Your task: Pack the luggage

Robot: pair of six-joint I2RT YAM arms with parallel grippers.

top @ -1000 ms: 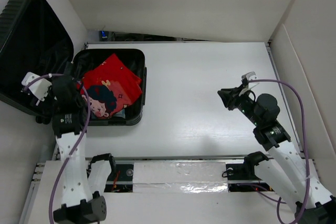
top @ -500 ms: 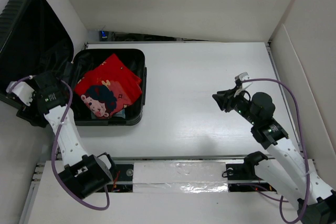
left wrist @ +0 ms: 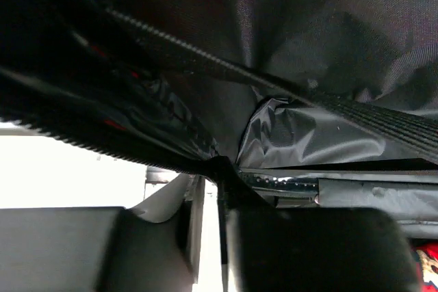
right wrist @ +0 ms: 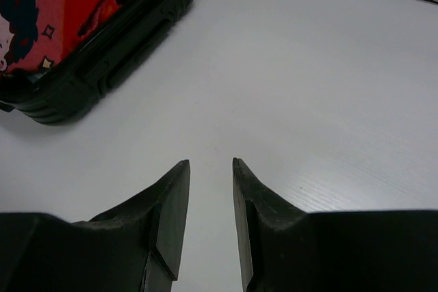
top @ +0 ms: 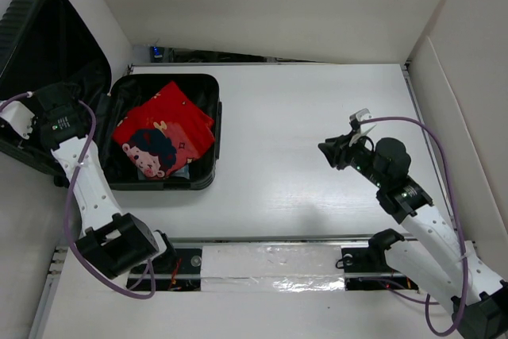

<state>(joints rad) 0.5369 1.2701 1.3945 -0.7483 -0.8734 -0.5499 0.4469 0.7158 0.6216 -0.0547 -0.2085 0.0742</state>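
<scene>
The luggage lies open at the table's left, its ribbed lid leaning back against the left wall. A red printed cloth with a cartoon face fills the lower shell. My left gripper is up at the lid's near rim. In the left wrist view, the left gripper is shut on the thin edge strip of the lid, with the black lining and a strap just above. My right gripper hovers open over bare table, pointing left. In the right wrist view, nothing sits in the right gripper, and the luggage is far left.
White walls close in the table at the left, back and right. A dark gap with small devices runs along the back edge. The arms' mounting rail crosses the near edge.
My left gripper swung left to the lid's rim and closed there. My right gripper drifted slightly left and opened a little.
</scene>
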